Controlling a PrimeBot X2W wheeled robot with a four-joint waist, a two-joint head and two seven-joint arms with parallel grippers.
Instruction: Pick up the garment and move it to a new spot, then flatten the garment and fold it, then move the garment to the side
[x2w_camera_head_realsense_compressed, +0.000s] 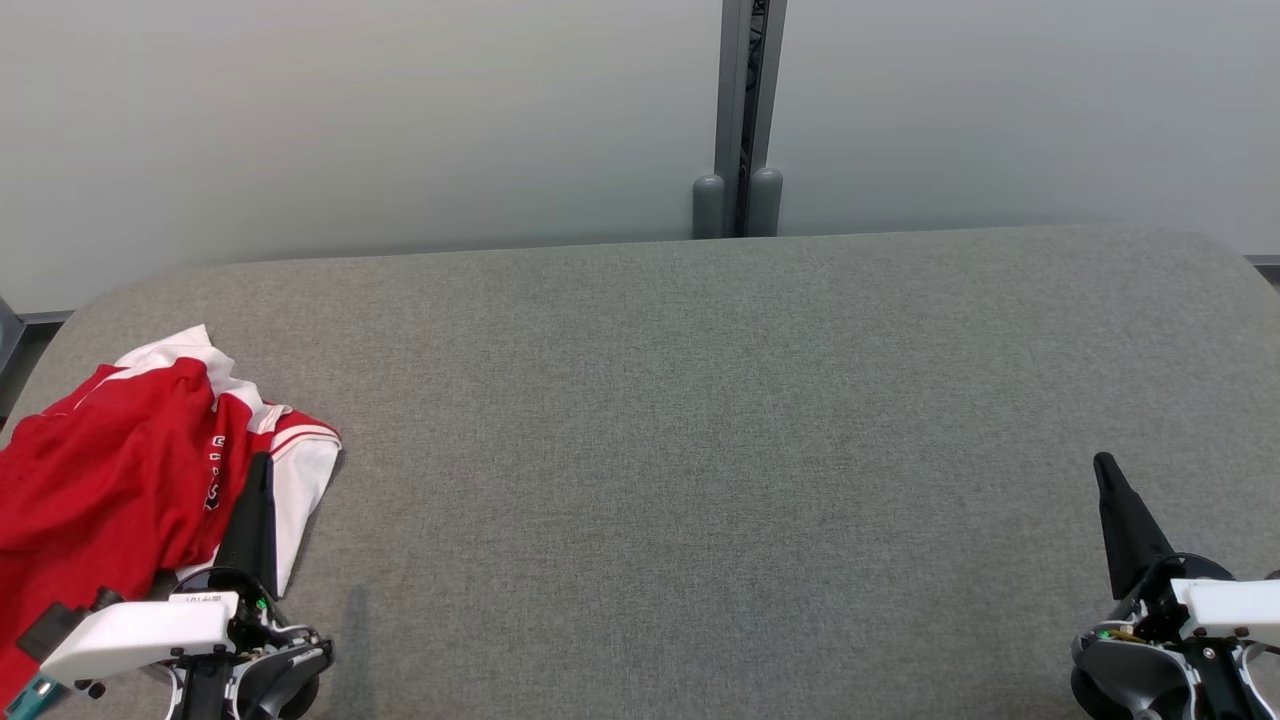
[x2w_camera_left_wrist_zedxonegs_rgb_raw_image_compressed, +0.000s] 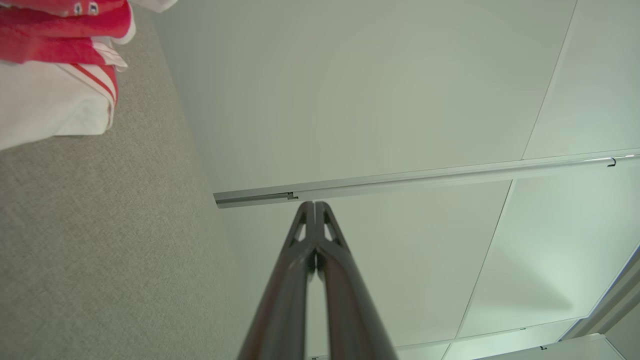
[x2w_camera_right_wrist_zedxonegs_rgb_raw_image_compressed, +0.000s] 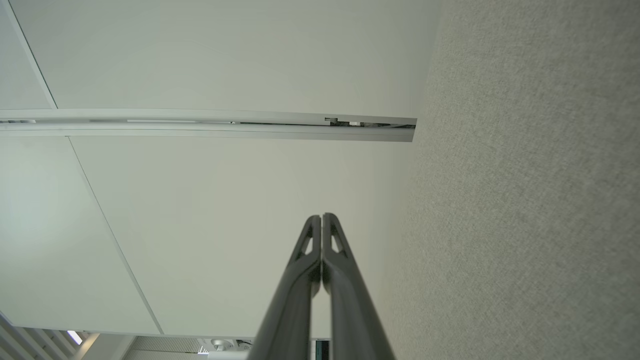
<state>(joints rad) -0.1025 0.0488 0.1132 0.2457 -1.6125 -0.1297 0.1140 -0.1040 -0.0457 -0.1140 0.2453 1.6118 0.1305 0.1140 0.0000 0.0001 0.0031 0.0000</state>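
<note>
Head view showed the left gripper (x2w_camera_head_realsense_compressed: 262, 463) at the lower left and the right gripper (x2w_camera_head_realsense_compressed: 1102, 462) at the lower right, both pointing up the picture, each pair of dark fingers pressed together into one spike. In the left wrist view the left gripper (x2w_camera_left_wrist_zedxonegs_rgb_raw_image_compressed: 315, 204) had its two fingers (x2w_camera_left_wrist_zedxonegs_rgb_raw_image_compressed: 287, 285) meeting at the tips with no gap, nothing between them, and only the wall (x2w_camera_left_wrist_zedxonegs_rgb_raw_image_compressed: 375, 90) and a rail (x2w_camera_left_wrist_zedxonegs_rgb_raw_image_compressed: 415, 175) behind. In the right wrist view the right gripper (x2w_camera_right_wrist_zedxonegs_rgb_raw_image_compressed: 322, 216) was the same: two fingers (x2w_camera_right_wrist_zedxonegs_rgb_raw_image_compressed: 350, 300) fully together, empty, beside the table (x2w_camera_right_wrist_zedxonegs_rgb_raw_image_compressed: 525, 200).

Counted: two grippers, two fingers on each, one garment, one table.

The garment (x2w_camera_head_realsense_compressed: 110, 470), red with white sleeves and trim, lay crumpled at the left end of the grey table (x2w_camera_head_realsense_compressed: 700, 450). In the head view the left fingers crossed in front of its white sleeve edge. In the left wrist view the garment (x2w_camera_left_wrist_zedxonegs_rgb_raw_image_compressed: 50, 95) sat in the upper left corner, clear of the fingertips. The wrist did not touch the cloth. The right gripper was well apart from it, across the table.
</note>
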